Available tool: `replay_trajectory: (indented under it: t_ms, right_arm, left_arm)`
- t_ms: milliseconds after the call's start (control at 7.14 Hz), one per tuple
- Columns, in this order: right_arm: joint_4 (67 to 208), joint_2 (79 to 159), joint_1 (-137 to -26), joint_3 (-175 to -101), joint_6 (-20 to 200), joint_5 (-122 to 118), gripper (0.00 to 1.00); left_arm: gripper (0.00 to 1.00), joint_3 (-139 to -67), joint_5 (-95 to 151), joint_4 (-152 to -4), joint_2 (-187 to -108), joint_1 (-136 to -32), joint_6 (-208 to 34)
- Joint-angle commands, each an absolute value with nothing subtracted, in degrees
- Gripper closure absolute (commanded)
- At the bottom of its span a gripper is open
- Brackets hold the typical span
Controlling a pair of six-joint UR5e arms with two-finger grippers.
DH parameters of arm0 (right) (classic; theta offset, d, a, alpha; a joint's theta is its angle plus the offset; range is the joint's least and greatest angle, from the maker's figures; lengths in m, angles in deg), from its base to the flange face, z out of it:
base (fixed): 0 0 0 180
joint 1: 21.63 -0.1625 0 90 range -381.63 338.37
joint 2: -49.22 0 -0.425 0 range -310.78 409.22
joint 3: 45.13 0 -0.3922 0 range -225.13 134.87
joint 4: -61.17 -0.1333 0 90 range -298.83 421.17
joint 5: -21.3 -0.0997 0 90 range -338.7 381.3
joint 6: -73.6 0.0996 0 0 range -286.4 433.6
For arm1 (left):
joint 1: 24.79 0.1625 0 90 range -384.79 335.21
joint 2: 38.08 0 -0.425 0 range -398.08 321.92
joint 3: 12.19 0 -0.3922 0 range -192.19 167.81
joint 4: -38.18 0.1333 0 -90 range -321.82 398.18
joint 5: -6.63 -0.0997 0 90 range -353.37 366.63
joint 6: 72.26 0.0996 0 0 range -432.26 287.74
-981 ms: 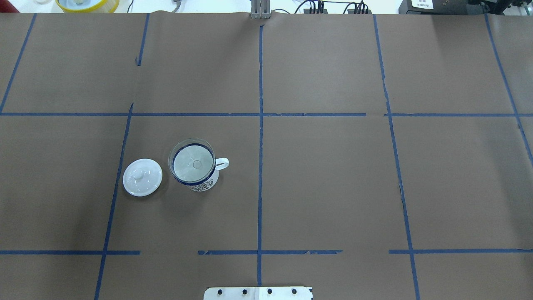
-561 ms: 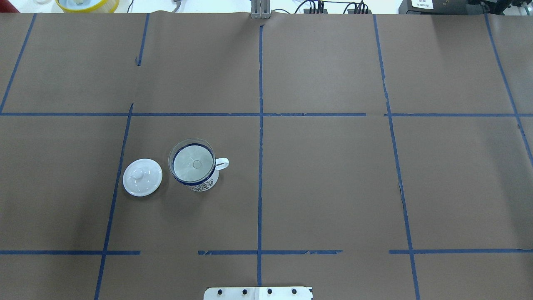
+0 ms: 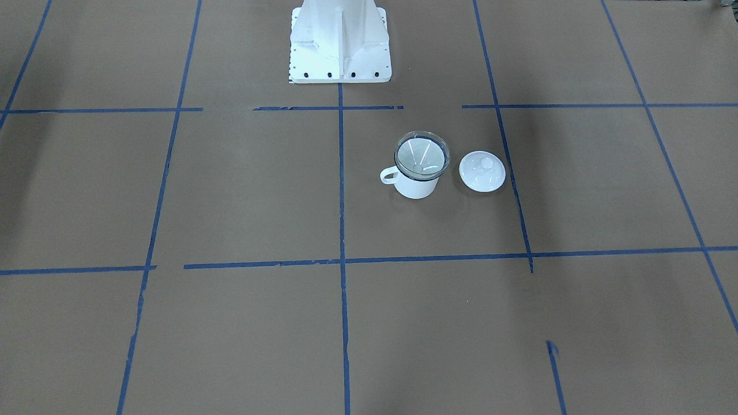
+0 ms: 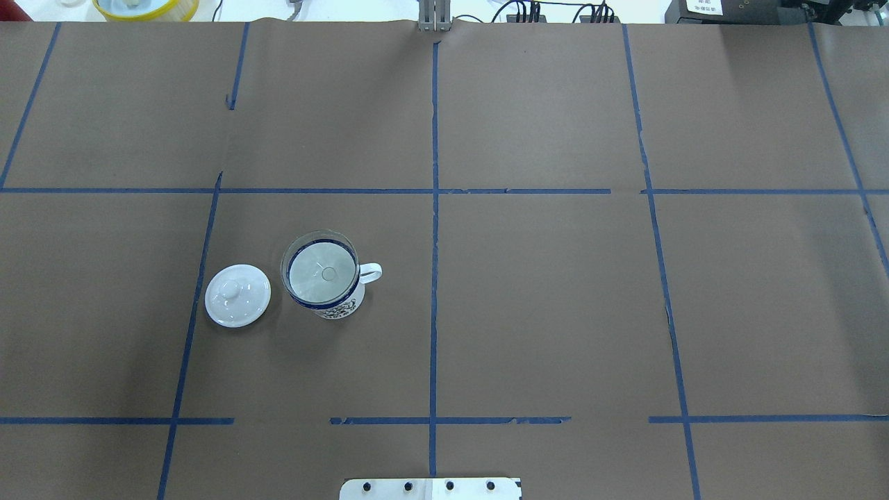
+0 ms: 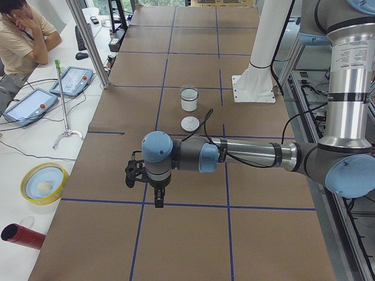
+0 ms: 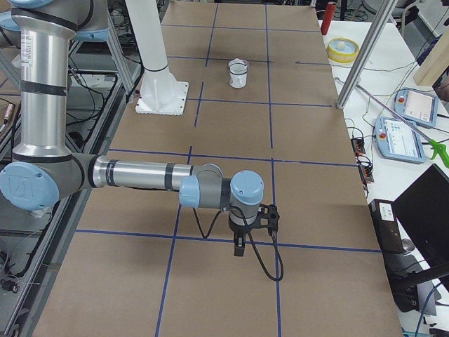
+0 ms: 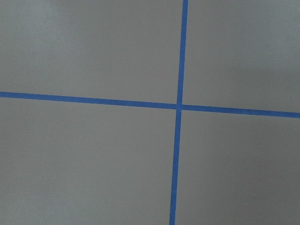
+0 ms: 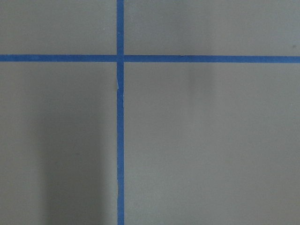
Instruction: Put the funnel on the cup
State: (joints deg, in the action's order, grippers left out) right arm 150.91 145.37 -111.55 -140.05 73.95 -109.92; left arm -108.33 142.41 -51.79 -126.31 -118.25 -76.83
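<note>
Clear round funnel (image 4: pixel 323 273) seated in white blue-rimmed enamel mug (image 4: pixel 342 306); white knobbed lid (image 4: pixel 237 295) at mug's 9 o'clock. Task looks done. My left gripper (image 5: pixel 157 200) and right gripper (image 6: pixel 239 248) far off; open or closed, can't tell.

The left arm (image 5: pixel 252 155) stretches out level, left gripper (image 5: pixel 157 198) pointing straight down; the right arm (image 6: pixel 140 175) does likewise, right gripper (image 6: pixel 240 246) pointing down.

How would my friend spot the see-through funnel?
Find the brown table crossed by blue tape. Near its middle strip stands a white mug, and the funnel sits on top. It is clear, unlike the white knobbed lid beside it.
</note>
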Motion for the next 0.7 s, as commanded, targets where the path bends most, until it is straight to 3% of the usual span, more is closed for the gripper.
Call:
replay_trajectory:
  t_ms: [0,561]
  right_arm:
    - [150.91,145.37,-111.55,-140.05,73.95,-109.92,0.00]
    - [150.91,145.37,-111.55,-140.05,73.95,-109.92,0.00]
  left_arm:
    - [0.00,-108.42,142.42,-51.74,-126.33,-118.22,-76.83]
    - [0.00,-108.34,142.42,-51.47,-125.80,-118.22,-76.83]
